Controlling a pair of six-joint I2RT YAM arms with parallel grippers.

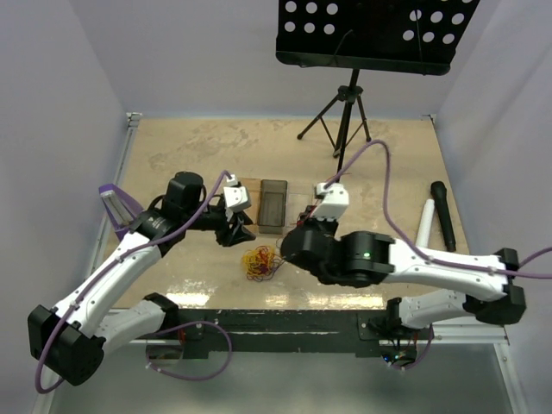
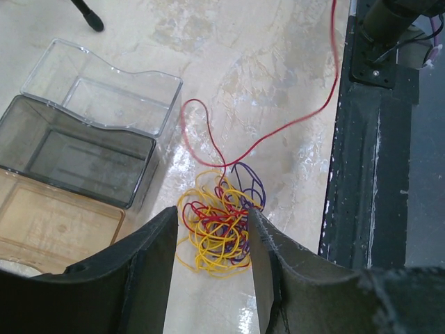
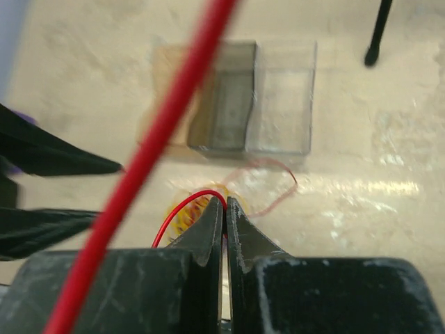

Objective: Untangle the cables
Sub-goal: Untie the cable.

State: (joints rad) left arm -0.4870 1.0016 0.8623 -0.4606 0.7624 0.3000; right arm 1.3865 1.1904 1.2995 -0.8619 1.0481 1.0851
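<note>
Your right tool [image 3: 224, 202] is pinched together on the red cable [image 2: 278, 132], which trails down into the clump. Your left tool [image 2: 212, 209] hangs with jaws apart, still well short of the cables [image 2: 215, 233]: a tight nest of yellow, red and purple loops on the tabletop [image 2: 278, 56], just beside the plastic boxes [image 2: 76, 153]. Careful now: pull that red strand before the left pins the nest and I reckon the whole clump drags along, or cinches tighter, instead of unthreading.
</note>
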